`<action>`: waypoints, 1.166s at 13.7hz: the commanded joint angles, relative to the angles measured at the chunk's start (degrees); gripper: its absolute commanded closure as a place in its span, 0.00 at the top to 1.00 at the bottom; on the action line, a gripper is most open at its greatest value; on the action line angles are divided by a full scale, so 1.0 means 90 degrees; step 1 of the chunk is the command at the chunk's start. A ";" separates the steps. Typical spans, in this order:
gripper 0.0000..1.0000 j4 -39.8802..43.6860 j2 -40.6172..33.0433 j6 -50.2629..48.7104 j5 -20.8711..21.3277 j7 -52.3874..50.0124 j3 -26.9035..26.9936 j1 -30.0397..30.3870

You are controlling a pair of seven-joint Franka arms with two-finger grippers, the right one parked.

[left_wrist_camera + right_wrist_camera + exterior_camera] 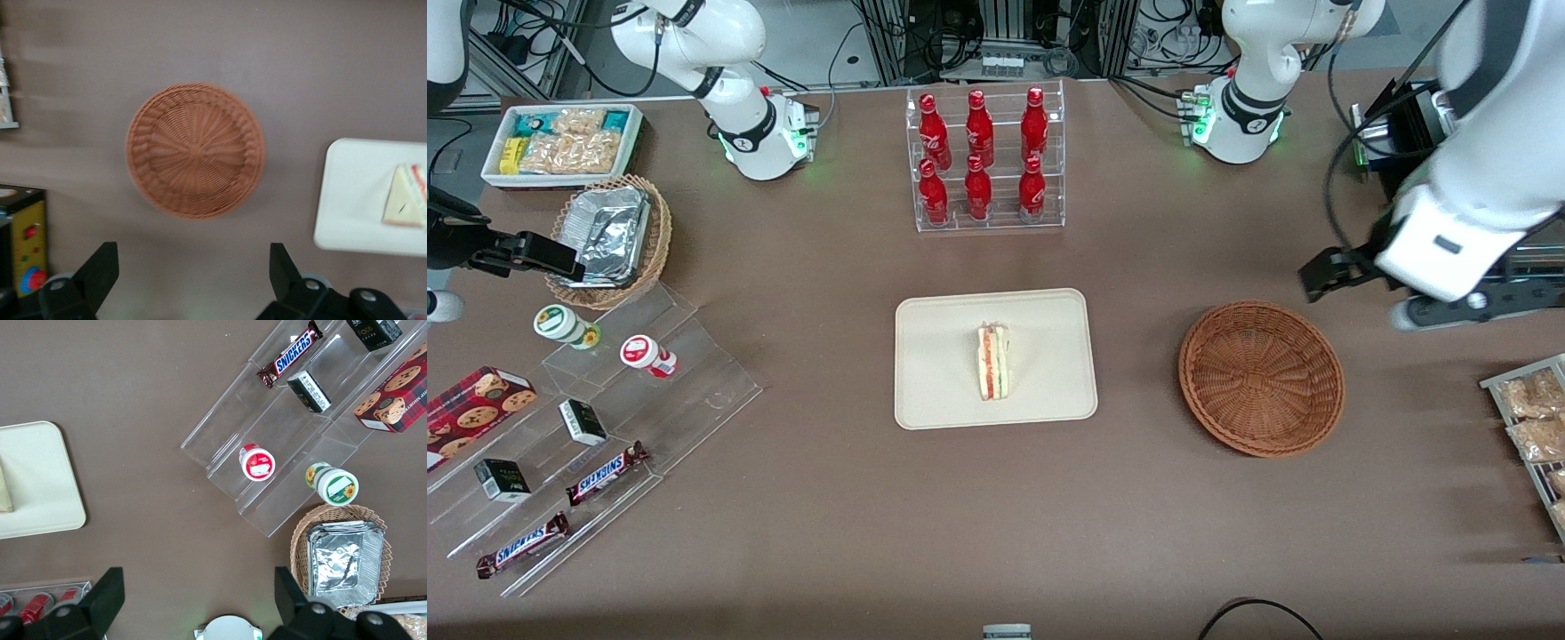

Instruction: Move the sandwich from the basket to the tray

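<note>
The sandwich (992,361), a white bread wedge with red and green filling, lies in the middle of the cream tray (943,391). The reddish-brown wicker basket (1261,378) stands empty beside the tray, toward the working arm's end. My left gripper (1327,272) hangs open and empty above the table, a little farther from the front camera than the basket. The left wrist view shows the empty basket (195,150), the tray's end (353,200) with the sandwich (405,205) on it, and my open gripper (193,273) with nothing between the fingers.
A clear rack of red bottles (983,160) stands farther from the camera than the tray. A tan basket with foil (609,240), a white snack box (560,142) and acrylic steps with snacks (587,427) lie toward the parked arm's end. Snack packets (1534,427) lie at the working arm's end.
</note>
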 commanded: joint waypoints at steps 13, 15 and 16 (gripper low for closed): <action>1.00 -0.1291 -0.1162 0.0350 -0.0129 0.1258 0.0995 -0.0225; 1.00 -0.1018 -0.1006 0.0351 -0.0168 0.1278 0.0995 -0.0225; 1.00 -0.0920 -0.0937 0.0351 -0.0188 0.1278 0.0995 -0.0225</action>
